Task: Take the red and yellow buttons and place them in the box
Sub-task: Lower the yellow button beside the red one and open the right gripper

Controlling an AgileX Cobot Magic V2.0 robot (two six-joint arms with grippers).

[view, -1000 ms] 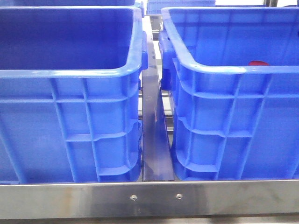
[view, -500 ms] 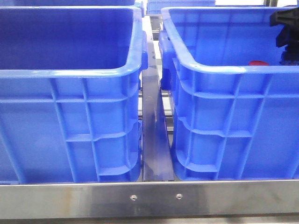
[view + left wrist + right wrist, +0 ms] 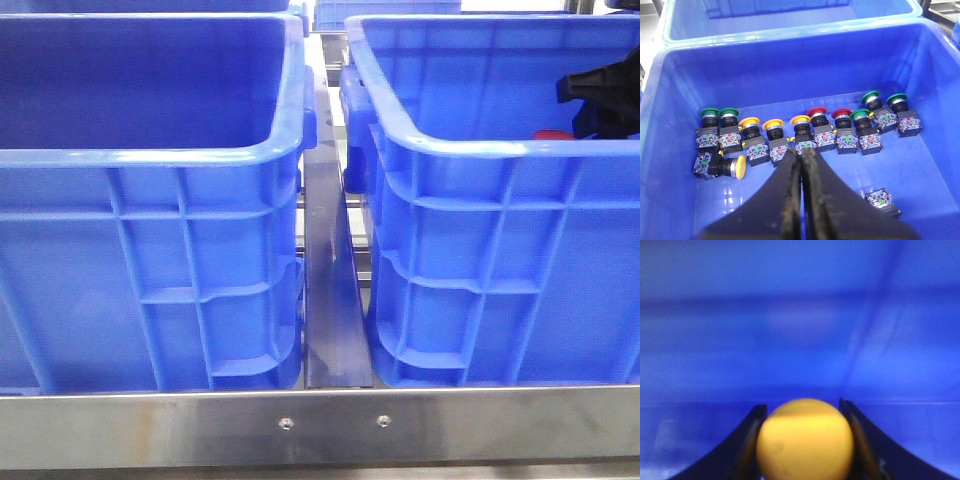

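R hand point(image 3: 802, 440) pinching yellow button point(image 3: 805, 440), blurred; L hand point(image 3: 801, 200) pressed together; red button point(image 3: 552, 135) half-hidden.

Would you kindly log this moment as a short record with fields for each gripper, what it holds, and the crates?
right gripper: shut on yellow button, inside right crate
left gripper: shut, empty, above a bin of push-buttons
bin contents: green, yellow and red push-buttons in a row, one yellow on its side
red button: just visible in right crate
left crate: contents not visible in the front view
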